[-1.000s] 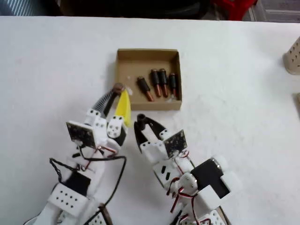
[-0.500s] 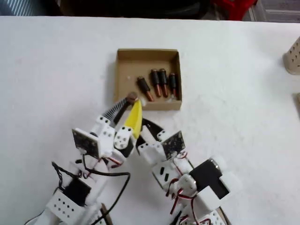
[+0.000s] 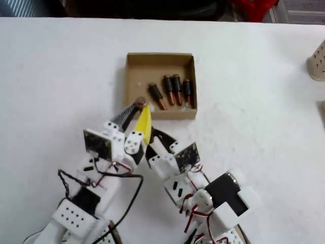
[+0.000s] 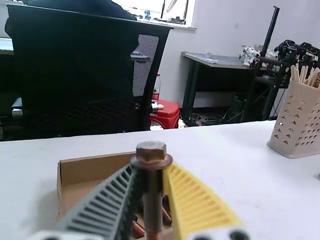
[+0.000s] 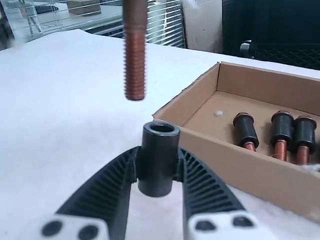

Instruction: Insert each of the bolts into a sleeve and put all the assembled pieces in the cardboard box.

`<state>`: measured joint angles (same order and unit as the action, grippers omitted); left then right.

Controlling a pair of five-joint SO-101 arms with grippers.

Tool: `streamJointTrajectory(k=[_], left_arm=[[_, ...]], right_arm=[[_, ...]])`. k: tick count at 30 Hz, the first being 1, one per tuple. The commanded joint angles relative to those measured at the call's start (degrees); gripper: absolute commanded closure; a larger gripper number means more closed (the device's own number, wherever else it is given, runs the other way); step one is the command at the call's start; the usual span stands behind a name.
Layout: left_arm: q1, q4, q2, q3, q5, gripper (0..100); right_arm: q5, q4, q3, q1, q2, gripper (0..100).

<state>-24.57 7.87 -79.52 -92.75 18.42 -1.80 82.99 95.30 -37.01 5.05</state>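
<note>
My left gripper [image 3: 140,105], with one grey and one yellow finger, is shut on a copper bolt [image 4: 152,186] held upright, head up. In the right wrist view the bolt's threaded shank [image 5: 135,55] hangs a little above and to one side of a black sleeve [image 5: 159,157]. My right gripper [image 5: 159,167] is shut on that sleeve, which is held upright above the table just in front of the cardboard box [image 3: 134,63]. Several assembled pieces [image 3: 172,90] lie in the box. In the high view the yellow finger [image 3: 144,123] covers the sleeve.
A beige perforated holder [image 3: 317,62] stands at the table's right edge. The box's near wall [image 5: 235,152] is close behind the sleeve. A black chair [image 4: 80,75] stands beyond the table's far edge.
My left gripper has carried the bolt from beside the box's near left corner to the right, over the right gripper's sleeve. The right arm has stayed still.
</note>
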Motion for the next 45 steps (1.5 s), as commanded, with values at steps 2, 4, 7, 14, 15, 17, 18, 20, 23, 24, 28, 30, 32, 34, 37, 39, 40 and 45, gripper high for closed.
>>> streamJointTrajectory(k=[2, 4, 7, 14, 15, 17, 18, 20, 23, 24, 28, 30, 32, 34, 37, 39, 40, 45], left_arm=[[-2.0, 7.2, 10.2, 5.7, 0.3, 98], [-2.3, 7.4, 10.3, 5.2, 0.3, 98], [-2.2, 7.3, 10.3, 4.8, 0.3, 98], [-2.1, 7.4, 10.6, 3.6, 0.5, 98], [-2.0, 7.4, 10.6, 3.6, 0.5, 98], [-2.1, 7.4, 10.6, 3.7, 0.5, 98], [-2.1, 7.4, 10.7, 3.8, 0.5, 98], [-1.9, 7.5, 10.7, 4.0, 0.5, 98], [-1.8, 7.5, 10.8, 4.8, 0.5, 98], [-1.8, 7.5, 10.8, 5.2, 0.5, 98], [-1.1, 7.5, 13.9, 8.1, 0.6, 98], [-0.8, 7.5, 17.7, 10.1, 0.6, 98], [-1.1, 7.7, 21.3, 11.3, 0.6, 98], [-1.5, 10.2, 23.7, 10.8, 0.6, 98], [-1.5, 14.8, 24.1, 8.0, 0.6, 98], [-1.5, 16.6, 24.1, 6.0, 0.6, 98], [-1.5, 16.6, 24.1, 5.1, 0.6, 98], [-1.5, 13.9, 24.1, 3.7, 0.7, 98]], right_arm=[[0.0, -0.1, 0.6, -0.1, 0.0, 98.1], [0.0, -0.1, 0.6, -0.1, 0.0, 98.1], [0.0, -0.1, 0.6, -0.1, 0.0, 98.1], [0.0, -0.1, 0.6, -0.1, 0.0, 98.1], [0.0, -0.1, 0.6, -0.1, 0.0, 98.1], [0.0, -0.1, 0.6, -0.1, 0.0, 98.1], [0.0, -0.1, 0.6, -0.1, 0.0, 98.1], [0.0, -0.1, 0.6, -0.1, 0.0, 98.1], [0.0, -0.1, 0.6, -0.1, 0.0, 98.1], [0.0, -0.1, 0.6, -0.1, 0.0, 98.1], [0.0, -0.1, 0.6, -0.2, 0.0, 98.1], [0.0, -0.1, 0.6, -0.2, 0.0, 98.1], [0.0, -0.1, 0.6, -0.1, 0.0, 98.1], [0.0, -0.1, 0.6, -0.1, 0.0, 98.1], [0.0, -0.1, 0.6, -0.1, 0.0, 98.1], [0.0, -0.1, 0.6, -0.1, 0.0, 98.1], [0.0, -0.1, 0.6, -0.1, 0.0, 98.1], [0.0, 0.0, 0.4, 0.0, 0.0, 98.1]])
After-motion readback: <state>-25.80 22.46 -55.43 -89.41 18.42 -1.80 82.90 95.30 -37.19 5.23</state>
